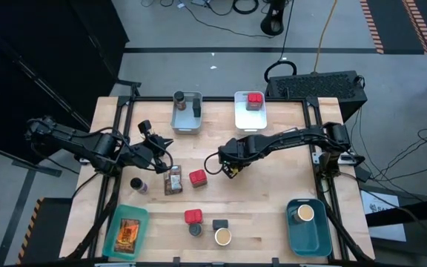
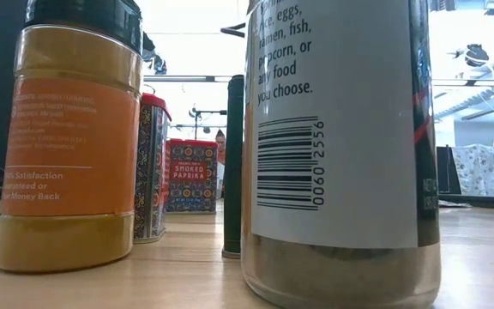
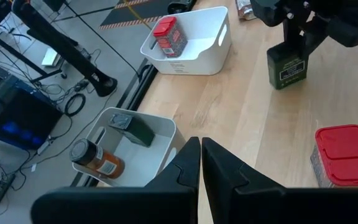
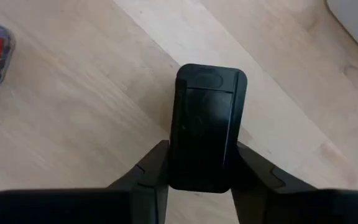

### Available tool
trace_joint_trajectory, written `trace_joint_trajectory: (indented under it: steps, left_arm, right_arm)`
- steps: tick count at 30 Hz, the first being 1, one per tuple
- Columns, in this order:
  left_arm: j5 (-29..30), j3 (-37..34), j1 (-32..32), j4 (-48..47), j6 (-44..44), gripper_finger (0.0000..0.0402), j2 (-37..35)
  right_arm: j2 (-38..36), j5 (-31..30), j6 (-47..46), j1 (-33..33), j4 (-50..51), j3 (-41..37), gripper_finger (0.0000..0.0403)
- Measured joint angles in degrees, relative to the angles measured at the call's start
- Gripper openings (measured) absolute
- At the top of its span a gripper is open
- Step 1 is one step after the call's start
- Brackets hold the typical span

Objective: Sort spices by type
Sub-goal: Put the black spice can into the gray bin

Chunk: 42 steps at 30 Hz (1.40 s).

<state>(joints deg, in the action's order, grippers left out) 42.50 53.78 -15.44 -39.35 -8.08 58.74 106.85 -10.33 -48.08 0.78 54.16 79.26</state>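
Right pincer (image 4: 196, 168) around dark tin (image 4: 205, 124)

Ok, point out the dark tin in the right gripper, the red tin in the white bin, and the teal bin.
dark tin (image 4: 205, 124), right wrist view, middle of its black lid.
red tin (image 1: 254, 99), high view, its red lid.
teal bin (image 1: 308, 239), high view, bare floor near its front.

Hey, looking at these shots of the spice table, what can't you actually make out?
- High view: labels on the loose spices, like the red tin, are too small to read.
- Low view: two near jars, the orange jar and barcode jar, block most of the table.
- Right wrist view: the dark tin between the right gripper fingers shows only its lid, no label.
- Left wrist view: the left gripper hides the table under it.
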Motion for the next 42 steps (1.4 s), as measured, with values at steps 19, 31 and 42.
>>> trace_joint_trajectory:
  steps: [19,31,42]
  left_arm:
    - [16.4,0.0,0.0,-0.7,4.4,0.002,-0.4]
    - [23.8,0.0,0.0,-0.8,8.7,0.002,-1.2]
    - [31.2,0.0,0.1,-0.6,8.5,0.002,-1.3]
  right_arm:
    - [-2.7,-11.1,42.9,-5.2,-4.6,20.1,0.0107]
    - [-0.6,-3.2,59.4,-14.7,-22.1,22.1,0.0107]
    - [5.4,-3.2,43.1,-16.8,-34.2,22.1,0.0107]
